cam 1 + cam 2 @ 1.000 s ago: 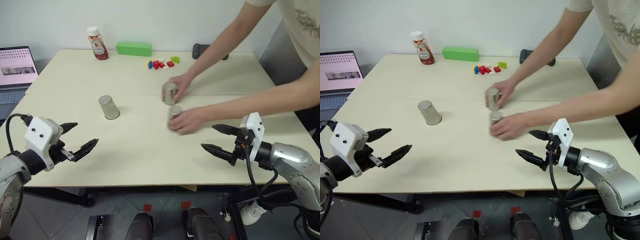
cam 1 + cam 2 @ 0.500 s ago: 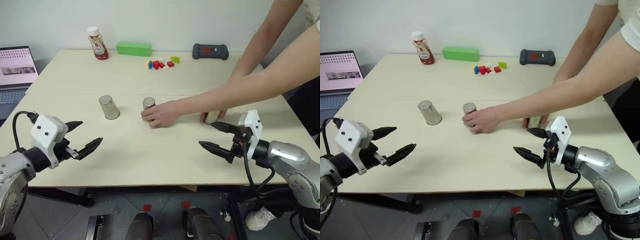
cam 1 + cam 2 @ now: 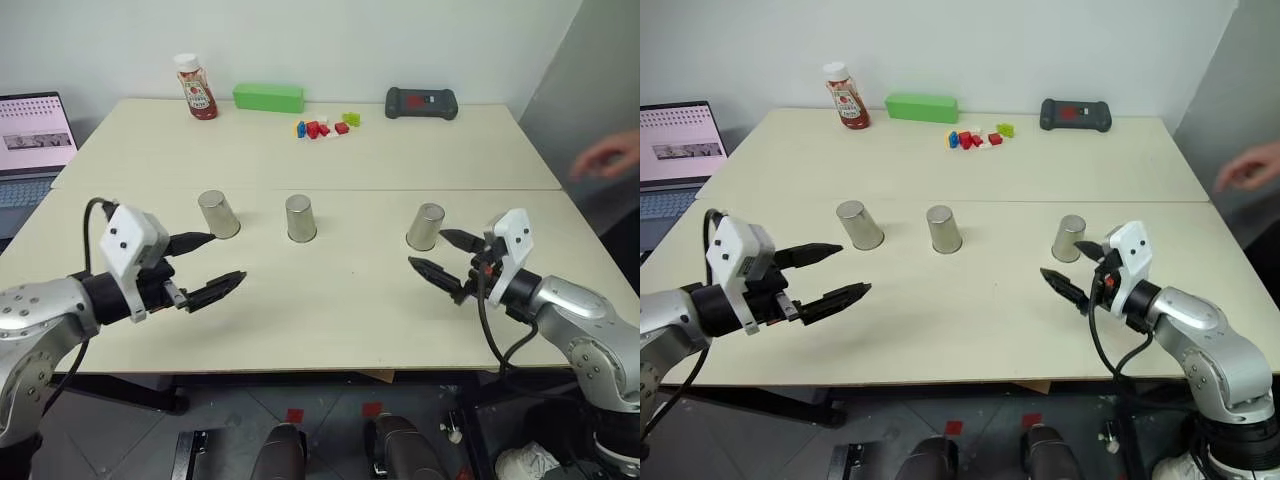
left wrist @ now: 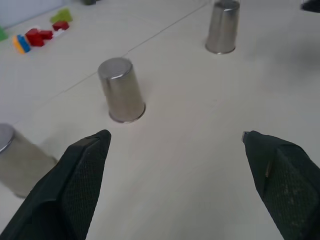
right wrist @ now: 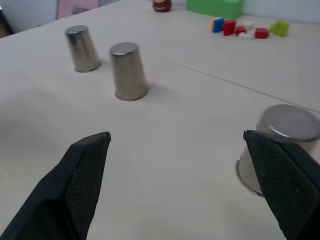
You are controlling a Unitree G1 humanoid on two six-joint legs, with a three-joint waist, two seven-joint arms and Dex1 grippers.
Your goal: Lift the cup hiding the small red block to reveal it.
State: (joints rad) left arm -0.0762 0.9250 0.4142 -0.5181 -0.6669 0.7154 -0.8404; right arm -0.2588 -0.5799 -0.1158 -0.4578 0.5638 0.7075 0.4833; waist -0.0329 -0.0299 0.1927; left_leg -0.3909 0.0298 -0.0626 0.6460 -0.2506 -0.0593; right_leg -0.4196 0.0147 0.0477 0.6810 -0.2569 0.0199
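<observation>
- Three identical metal cups stand upside down in a row across the middle of the table [image 3: 300, 330]: the left cup [image 3: 217, 214], the middle cup [image 3: 300, 218] and the right cup [image 3: 426, 227], each well apart from its neighbour.
- The small red block is hidden; it presumably sits under one of the three, and nothing in the cups' look tells which.
- The right gripper [image 3: 439, 258] hovers just beside the right cup, on its near side, fingers spread wide and holding nothing.
- The left gripper [image 3: 216, 264] hangs near the left cup, toward the table's near edge, its jaws likewise wide apart and empty.
- Neither gripper touches a cup; every cup rests flat on the table.
- Step in hand, as I judge it: choosing a cup and beginning the approach, with no grasp yet made.
- The next move calls for carrying one set of open fingers around the chosen cup's wall, closing firmly on the smooth tapered metal, then lifting straight up so the block beneath is not dragged.
- At the far edge lie a ketchup bottle [image 3: 195, 87], a green box [image 3: 268, 97], a cluster of coloured bricks [image 3: 323, 126] and a dark device [image 3: 421, 102].
- A laptop [image 3: 35, 135] sits off the left edge; a person's hand [image 3: 608, 157] shows beyond the right edge, clear of the cups.
</observation>
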